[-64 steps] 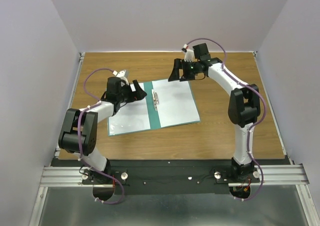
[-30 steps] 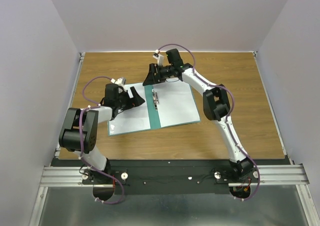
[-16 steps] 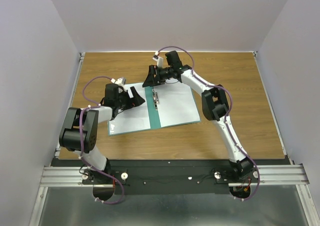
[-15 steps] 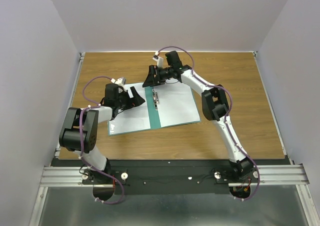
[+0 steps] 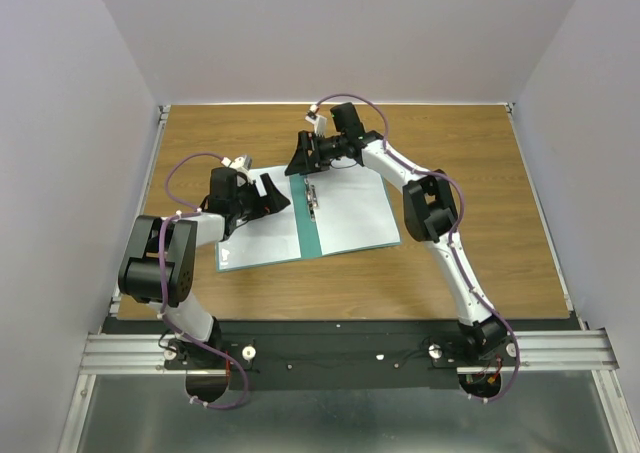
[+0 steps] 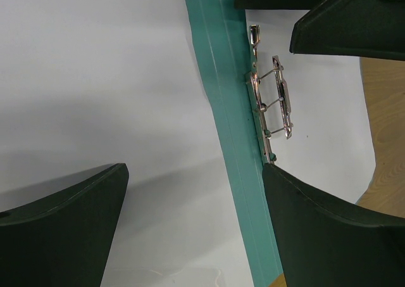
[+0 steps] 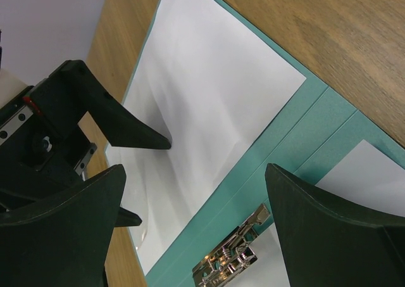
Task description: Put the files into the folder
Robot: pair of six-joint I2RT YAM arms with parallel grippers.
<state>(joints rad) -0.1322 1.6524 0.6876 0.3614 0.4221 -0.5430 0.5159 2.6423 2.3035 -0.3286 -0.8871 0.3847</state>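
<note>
Files (image 5: 250, 241) lie in the open teal folder (image 5: 306, 231) mid-tabletop (image 5: 480, 173), one white sheet on each half. Over the left sheet, the left end effector (image 5: 272, 195) hovers wide open and empty. At the spine's far end, near the metal clip (image 5: 313, 199), the right end effector (image 5: 303, 163) hangs equally wide, gripping nothing.

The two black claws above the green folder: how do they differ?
The left black claw hangs over the left white paper sheet; the right black claw hangs at the far end of the teal-green folder's spine. The left points rightward, the right leftward. Both open, empty.
</note>
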